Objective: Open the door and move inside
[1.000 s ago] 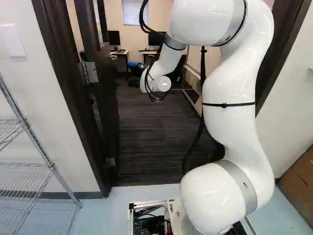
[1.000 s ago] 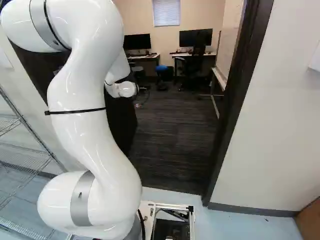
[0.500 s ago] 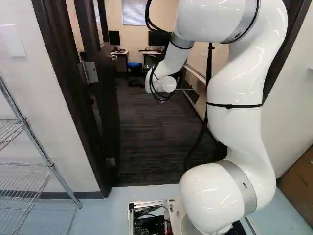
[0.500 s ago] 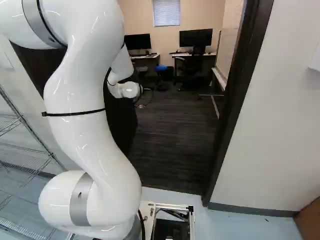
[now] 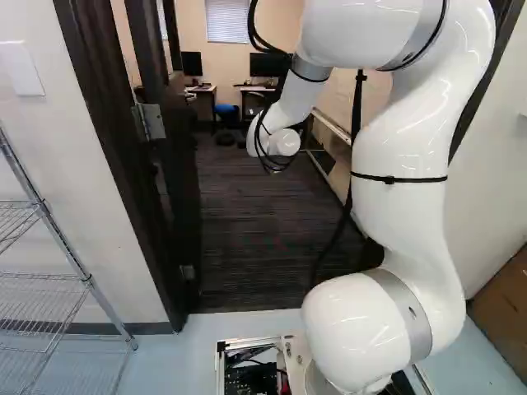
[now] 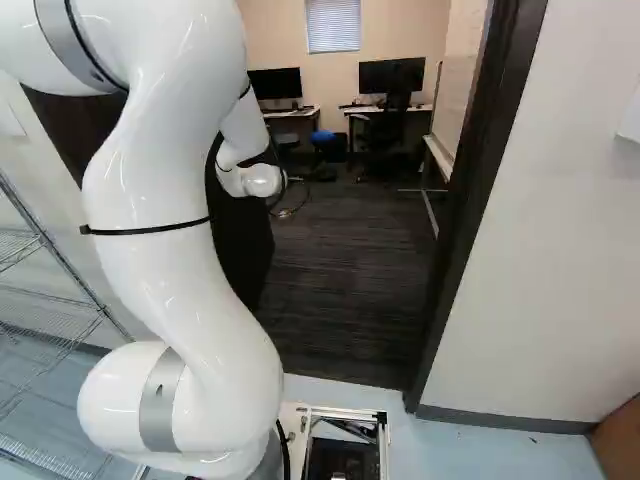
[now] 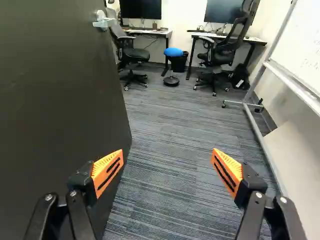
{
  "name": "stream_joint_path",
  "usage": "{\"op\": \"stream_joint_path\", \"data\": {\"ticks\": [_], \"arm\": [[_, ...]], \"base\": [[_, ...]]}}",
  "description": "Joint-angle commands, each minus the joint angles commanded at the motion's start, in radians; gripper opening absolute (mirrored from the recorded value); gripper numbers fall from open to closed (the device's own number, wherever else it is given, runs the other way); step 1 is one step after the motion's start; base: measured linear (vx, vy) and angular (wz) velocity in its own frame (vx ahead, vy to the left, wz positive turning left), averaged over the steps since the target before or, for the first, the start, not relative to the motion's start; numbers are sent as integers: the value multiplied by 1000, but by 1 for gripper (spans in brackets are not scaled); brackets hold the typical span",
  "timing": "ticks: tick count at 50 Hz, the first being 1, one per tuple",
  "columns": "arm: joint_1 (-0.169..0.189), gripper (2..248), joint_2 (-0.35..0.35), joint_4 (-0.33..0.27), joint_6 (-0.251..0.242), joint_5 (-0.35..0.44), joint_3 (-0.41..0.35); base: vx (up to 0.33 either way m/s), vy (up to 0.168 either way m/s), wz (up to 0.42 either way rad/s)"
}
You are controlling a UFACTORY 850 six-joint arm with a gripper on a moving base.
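The biggest thing is the dark striped carpet (image 7: 165, 110), which goes from the near doorway to the far wall. The door (image 7: 55, 100) stands open on the left, turned into the room, and the claw (image 7: 167, 156) is beside it, past the doorway. The white arm (image 5: 399, 181) rises near and reaches forward over the carpet. On the right is a whiteboard (image 7: 305, 45) on a wheeled stand. Near on the left, outside the room, stands a wire shelf (image 5: 61, 239). Far away are two counters, the left counter (image 7: 155, 32) and the right counter (image 7: 255, 39), each with a dark monitor above and a black chair by it. A brown box (image 5: 504, 304) is near on the right, and of its inside I cannot tell. The near metal frame (image 5: 247, 342) by the arm's foot holds a dark circuit board (image 5: 251, 378) and cables. Between the counters is a black bin (image 7: 178, 64), whose content is hidden from me. Just before it is a stool with a blue seat (image 7: 173, 52). The claw has its two orange fingers wide apart, with carpet visible between them. The smallest is the silver handle (image 7: 102, 22), near the door's far edge, well apart from the claw.
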State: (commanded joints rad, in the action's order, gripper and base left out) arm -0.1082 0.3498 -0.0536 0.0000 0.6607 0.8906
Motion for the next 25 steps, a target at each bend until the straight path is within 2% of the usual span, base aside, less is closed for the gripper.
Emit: {"op": "stream_joint_path", "data": {"ticks": [25], "arm": [[12,247,-69,6,0,23,-87]], "base": [[0,0,0]]}}
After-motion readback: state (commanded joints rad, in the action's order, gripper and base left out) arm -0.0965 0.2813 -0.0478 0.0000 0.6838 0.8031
